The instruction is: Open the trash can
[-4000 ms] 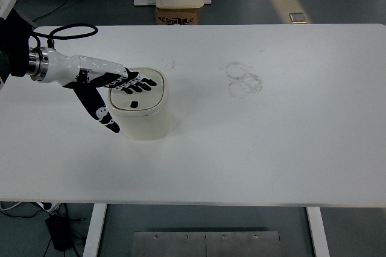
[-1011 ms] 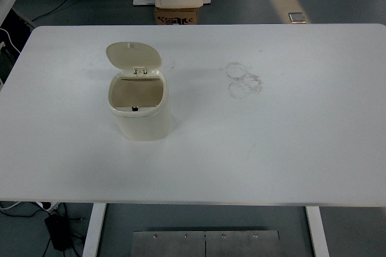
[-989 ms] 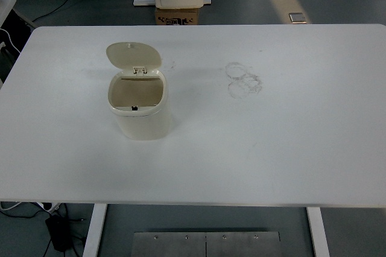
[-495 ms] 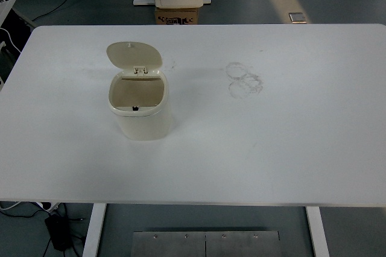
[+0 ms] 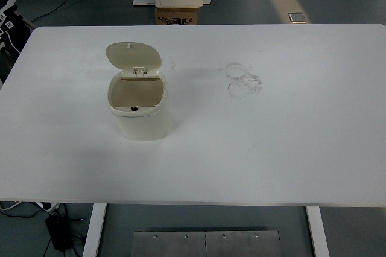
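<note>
A sliver of the left hand [image 5: 6, 11] shows at the far left edge; released or clenched, I cannot tell. The trash can [image 5: 142, 121] stands left of centre on the counter [image 5: 289, 148], lid [image 5: 132, 55] up. It looks like light, stiff plastic, likely to slide; hold it by the lid rim. There is open room all round, with the edges well apart

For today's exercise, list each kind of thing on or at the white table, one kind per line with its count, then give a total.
Trash can, lid open: 1
Ring-shaped marks on the table: 1 cluster
Robot left hand, at the far-left edge: 1
Total: 3
</note>
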`<act>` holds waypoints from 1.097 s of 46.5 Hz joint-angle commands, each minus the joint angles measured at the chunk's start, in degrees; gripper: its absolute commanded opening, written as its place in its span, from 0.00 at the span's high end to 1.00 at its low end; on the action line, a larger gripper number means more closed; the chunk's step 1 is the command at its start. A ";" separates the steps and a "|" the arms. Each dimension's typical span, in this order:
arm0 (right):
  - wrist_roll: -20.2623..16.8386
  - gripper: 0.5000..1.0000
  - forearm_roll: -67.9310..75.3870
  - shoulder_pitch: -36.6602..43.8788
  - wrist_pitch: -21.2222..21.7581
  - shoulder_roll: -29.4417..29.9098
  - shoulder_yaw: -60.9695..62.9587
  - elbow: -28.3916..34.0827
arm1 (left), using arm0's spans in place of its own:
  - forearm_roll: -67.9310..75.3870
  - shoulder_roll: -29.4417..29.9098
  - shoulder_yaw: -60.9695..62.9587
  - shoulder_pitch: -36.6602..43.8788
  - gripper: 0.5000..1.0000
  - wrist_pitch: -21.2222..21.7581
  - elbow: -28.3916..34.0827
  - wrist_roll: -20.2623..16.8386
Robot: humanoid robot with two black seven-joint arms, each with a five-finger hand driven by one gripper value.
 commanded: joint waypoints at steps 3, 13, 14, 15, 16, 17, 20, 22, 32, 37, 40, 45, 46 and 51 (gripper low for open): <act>0.00 0.02 0.21 -0.10 0.00 0.00 0.01 -0.08 | 0.02 -0.25 -0.39 0.57 0.00 0.00 -0.01 -0.10; 0.00 0.02 0.12 0.08 0.00 0.00 0.01 0.00 | 0.02 -0.69 -4.25 2.15 0.00 0.00 -0.01 -0.62; 0.00 0.02 0.12 0.08 0.00 0.00 0.10 0.00 | 0.02 -0.78 -4.69 2.33 0.00 0.00 -0.01 -0.71; 0.00 0.02 0.12 0.08 -0.08 0.00 0.10 0.00 | 0.02 -0.78 -5.04 2.50 0.00 0.00 -0.01 -0.71; 0.00 0.02 0.20 0.08 -0.09 0.00 0.01 0.00 | 0.02 -0.86 -5.48 2.77 0.00 0.00 -0.01 -0.80; 0.00 0.02 0.21 0.08 -0.09 0.00 0.01 0.00 | 0.02 -0.95 -5.66 3.03 0.00 0.00 0.07 -0.89; 0.00 0.02 0.21 -0.01 -0.09 0.00 0.01 -0.08 | 0.02 -2.09 -6.36 3.73 0.00 0.00 0.51 -1.50; 0.00 0.02 0.21 -0.10 -0.09 0.00 0.01 0.00 | 0.02 -3.06 -6.63 4.26 0.00 0.00 1.30 -1.94; 0.00 0.02 0.29 -0.18 -0.09 0.00 0.01 -0.08 | 0.11 -5.26 -6.89 7.07 0.00 0.00 3.50 -3.61; 0.18 0.02 0.29 -0.19 -0.09 0.00 0.10 -0.08 | 0.11 -5.26 -7.33 7.78 0.00 0.00 3.50 -4.23; 0.18 0.02 0.29 -0.19 -0.09 0.00 0.19 -0.08 | 0.11 -5.35 -7.42 7.96 0.00 0.00 3.50 -4.32; 0.18 0.02 0.29 -0.19 -0.09 0.00 0.27 -0.08 | 0.20 -5.26 -7.51 8.57 0.00 0.00 3.50 -4.32; 0.18 0.02 0.29 -0.19 -0.09 0.00 0.36 -0.08 | 0.28 -5.26 -7.51 8.57 0.00 0.00 3.50 -4.32; 0.18 0.02 0.38 -0.10 -0.09 0.00 0.45 -0.08 | 0.28 -5.26 -7.51 8.66 0.00 0.00 3.50 -4.32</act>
